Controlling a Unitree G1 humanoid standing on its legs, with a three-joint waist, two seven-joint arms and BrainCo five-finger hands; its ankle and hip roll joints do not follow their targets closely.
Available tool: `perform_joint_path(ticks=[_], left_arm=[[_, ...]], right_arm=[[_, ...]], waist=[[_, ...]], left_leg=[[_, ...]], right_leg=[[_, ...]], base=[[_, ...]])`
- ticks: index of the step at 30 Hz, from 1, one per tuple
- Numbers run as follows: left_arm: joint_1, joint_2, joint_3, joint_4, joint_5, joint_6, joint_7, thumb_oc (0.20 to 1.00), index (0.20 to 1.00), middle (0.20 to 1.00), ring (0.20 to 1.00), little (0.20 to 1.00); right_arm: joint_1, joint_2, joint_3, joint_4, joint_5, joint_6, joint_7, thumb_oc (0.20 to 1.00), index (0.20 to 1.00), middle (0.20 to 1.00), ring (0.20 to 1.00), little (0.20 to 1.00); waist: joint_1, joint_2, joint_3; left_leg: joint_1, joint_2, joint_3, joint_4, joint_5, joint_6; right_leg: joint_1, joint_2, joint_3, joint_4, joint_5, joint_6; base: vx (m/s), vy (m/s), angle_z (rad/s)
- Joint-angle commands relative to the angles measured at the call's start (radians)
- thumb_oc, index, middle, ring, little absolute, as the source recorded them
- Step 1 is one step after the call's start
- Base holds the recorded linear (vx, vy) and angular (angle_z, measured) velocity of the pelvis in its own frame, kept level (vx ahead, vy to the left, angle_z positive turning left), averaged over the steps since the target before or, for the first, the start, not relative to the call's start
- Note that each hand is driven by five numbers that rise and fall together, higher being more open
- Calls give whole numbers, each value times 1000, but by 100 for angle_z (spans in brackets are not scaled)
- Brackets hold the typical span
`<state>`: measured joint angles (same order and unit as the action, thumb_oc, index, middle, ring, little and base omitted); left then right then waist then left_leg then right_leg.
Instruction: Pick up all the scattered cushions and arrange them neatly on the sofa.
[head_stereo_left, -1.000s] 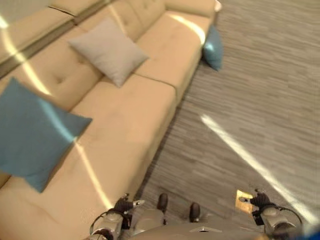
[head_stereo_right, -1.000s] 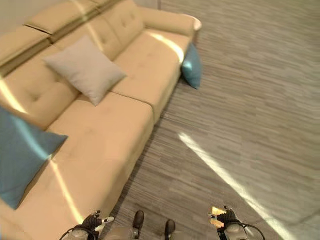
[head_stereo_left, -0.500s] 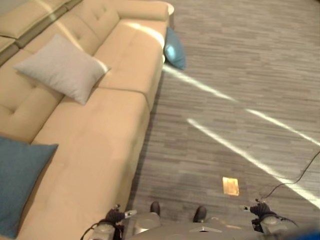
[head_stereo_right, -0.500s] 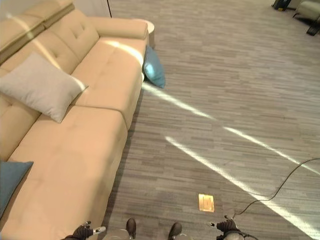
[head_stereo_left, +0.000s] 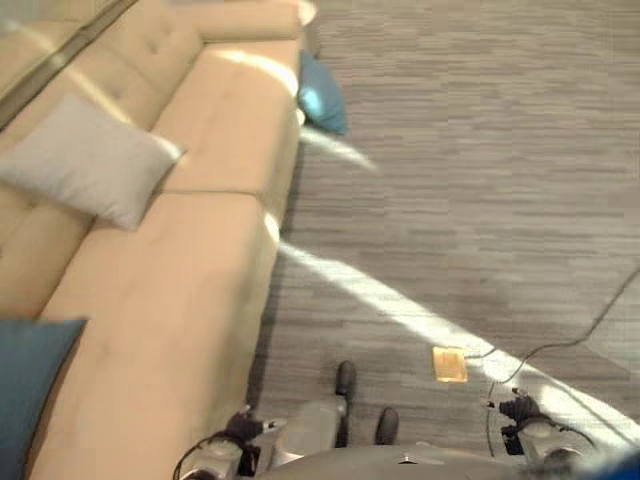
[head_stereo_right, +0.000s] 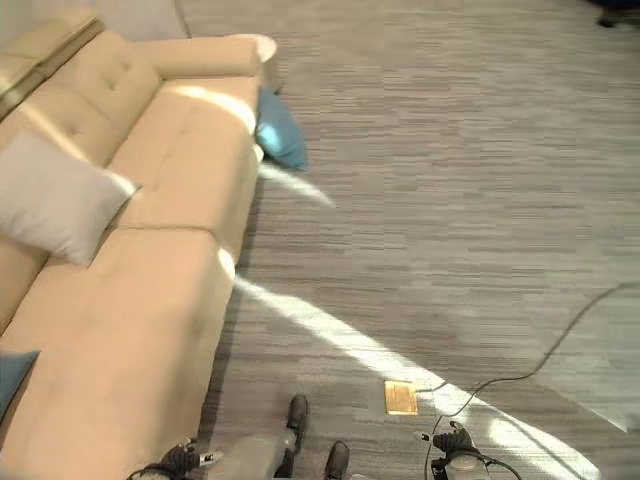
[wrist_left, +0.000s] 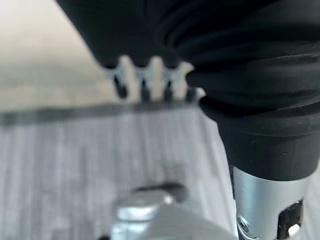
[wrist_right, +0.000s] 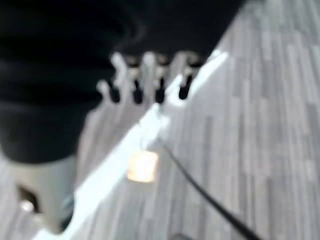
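Blue cushion (head_stereo_left: 322, 95) leans on the floor (head_stereo_left: 480, 200) against your sofa (head_stereo_left: 200, 200), well away from both empty, straight-fingered hands: left hand (wrist_left: 150, 82), right hand (wrist_right: 147, 80).

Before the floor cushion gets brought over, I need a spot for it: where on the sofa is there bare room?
The seat is bare between the grey cushion and the dark blue cushion. The far seat past the grey cushion, up to the armrest, is free too. The light blue cushion leans on the sofa's front by that armrest.
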<state>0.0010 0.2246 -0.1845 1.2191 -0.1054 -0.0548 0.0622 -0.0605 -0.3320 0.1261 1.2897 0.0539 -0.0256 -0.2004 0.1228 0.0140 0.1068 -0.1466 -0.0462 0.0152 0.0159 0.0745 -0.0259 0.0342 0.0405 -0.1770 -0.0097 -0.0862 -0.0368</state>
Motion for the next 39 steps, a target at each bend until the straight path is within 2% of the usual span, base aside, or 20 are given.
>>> perform_joint_path(ticks=[1,3,7,9,12,15,17,18,21,22,23,24,26,27,29,32,35,36,37,39], left_arm=[[-44,42,34,-6,7,-16,3,1000,1000,1000,1000,1000],[-47,52,34,-15,1,-15,8,1000,1000,1000,1000,1000],[-44,53,33,-18,-2,-17,9,1000,1000,1000,1000,1000],[-47,52,28,-4,9,-21,8,1000,1000,1000,1000,1000],[-54,47,26,14,20,-26,13,1000,1000,1000,1000,1000],[-52,36,19,22,34,-28,14,1000,1000,1000,1000,1000],[-57,30,12,25,38,-26,10,1000,1000,1000,1000,1000],[-81,27,-11,7,37,-23,5,1000,1000,1000,1000,1000],[-93,34,-24,-11,37,-19,7,1000,1000,1000,1000,1000],[-102,31,-31,-19,29,-21,7,1000,1000,1000,1000,1000],[-102,31,-31,-19,29,-21,7,1000,1000,1000,1000,1000],[-106,27,-34,-19,25,-23,7,1000,1000,1000,1000,1000],[-104,25,-32,-16,25,-24,7,1000,1000,1000,1000,1000],[-92,24,-25,-14,28,-26,6,1000,1000,1000,1000,1000],[-77,28,-17,-8,24,-28,4,1000,1000,1000,1000,1000],[-53,32,4,8,25,-26,2,1000,1000,1000,1000,1000],[-40,37,19,27,28,-17,-4,1000,1000,1000,1000,1000],[-37,42,22,27,31,-14,-4,1000,1000,1000,1000,1000],[-42,53,20,18,30,-10,-3,1000,1000,1000,1000,1000],[-47,64,19,10,22,-10,0,1000,1000,1000,1000,1000]], right_arm=[[-7,-17,7,-51,-31,-5,9,1000,1000,1000,1000,1000],[-15,-17,12,-58,-36,-3,11,1000,1000,1000,1000,1000],[-17,-14,18,-61,-40,-4,13,1000,1000,1000,1000,1000],[-24,-16,26,-63,-41,-5,14,1000,1000,1000,1000,1000],[-15,-13,34,-60,-47,2,17,1000,1000,1000,1000,1000],[4,-6,32,-55,-44,-1,20,1000,1000,1000,1000,1000],[7,-3,33,-48,-42,-9,17,1000,1000,1000,1000,1000],[-5,-5,35,-54,-12,-19,6,1000,1000,1000,1000,1000],[-11,-10,33,-58,2,-17,-3,1000,1000,1000,1000,1000],[-16,-13,34,-60,12,-16,-3,1000,1000,1000,1000,1000],[-16,-13,34,-60,12,-16,-3,1000,1000,1000,1000,1000],[-19,-14,36,-64,20,-20,-5,1000,1000,1000,1000,1000],[-19,-13,39,-63,19,-22,-8,1000,1000,1000,1000,1000],[-13,-9,47,-55,14,-23,-11,1000,1000,1000,1000,1000],[-9,-4,44,-55,13,-20,-9,1000,1000,1000,1000,1000],[2,5,52,-51,-14,-14,0,1000,1000,1000,1000,1000],[6,11,48,-50,-32,-11,15,1000,1000,1000,1000,1000],[7,12,47,-51,-38,-10,18,1000,1000,1000,1000,1000],[-4,13,51,-57,-39,-8,26,1000,1000,1000,1000,1000],[-10,12,51,-69,-39,-9,29,1000,1000,1000,1000,1000]], waist=[[12,-41,11],[0,-24,23],[-4,-13,26],[-17,-19,28],[-36,-31,31],[-54,-44,11],[-63,-45,1],[-56,-52,30],[-47,-71,49],[-31,-74,60],[-31,-73,61],[-20,-73,56],[-13,-69,50],[16,-42,31],[36,-40,28],[50,-54,3],[67,-71,-19],[66,-72,-20],[48,-70,-2],[32,-48,7]], left_leg=[[-11,-23,15,89,-100,60],[9,-13,14,88,-110,76],[65,0,11,69,-139,81],[120,7,5,50,-173,67],[194,23,-26,34,-217,36],[233,54,-35,29,-237,14],[215,86,-31,79,-205,-18],[65,134,-16,360,-91,-38],[-19,156,11,478,-59,-18],[-73,139,40,481,-109,-4],[-73,139,40,483,-110,-4],[-111,91,53,391,-143,3],[-125,67,61,316,-127,2],[-160,15,65,98,8,-14],[-181,-2,71,65,45,-25],[-154,-12,42,72,23,3],[-112,-15,42,82,-23,30],[-92,-14,43,85,-41,41],[-49,-14,39,97,-76,63],[-9,-5,32,99,-105,82]], right_leg=[[-95,-114,-36,378,61,204],[-177,-135,-53,503,113,224],[-212,-177,-108,470,84,193],[-253,-199,-124,296,93,176],[-287,-198,-85,111,168,202],[-262,-184,-65,97,184,198],[-233,-166,-77,85,166,180],[-169,-146,-96,59,133,134],[-133,-137,-107,43,108,108],[-98,-123,-106,34,87,102],[-98,-123,-107,35,86,102],[-68,-115,-103,11,75,112],[-51,-105,-103,-3,69,119],[6,-48,-80,-22,39,121],[50,-27,-55,-22,14,121],[70,-29,-40,7,-21,123],[67,-64,-47,125,-28,154],[29,-83,-52,220,-1,173],[-63,-114,-48,414,91,210],[-148,-136,-73,536,148,216]], base=[[158,90,-51],[99,66,-30],[217,-37,-2],[321,-191,-25],[382,-283,-8],[358,-319,54],[302,-404,94],[198,-412,60],[153,-310,28],[205,-231,-6],[356,-172,10],[314,-64,10],[396,-47,2],[484,-28,-37],[483,-9,-63],[419,51,-56],[357,90,-60],[242,101,-41],[329,124,-34],[305,81,7]])
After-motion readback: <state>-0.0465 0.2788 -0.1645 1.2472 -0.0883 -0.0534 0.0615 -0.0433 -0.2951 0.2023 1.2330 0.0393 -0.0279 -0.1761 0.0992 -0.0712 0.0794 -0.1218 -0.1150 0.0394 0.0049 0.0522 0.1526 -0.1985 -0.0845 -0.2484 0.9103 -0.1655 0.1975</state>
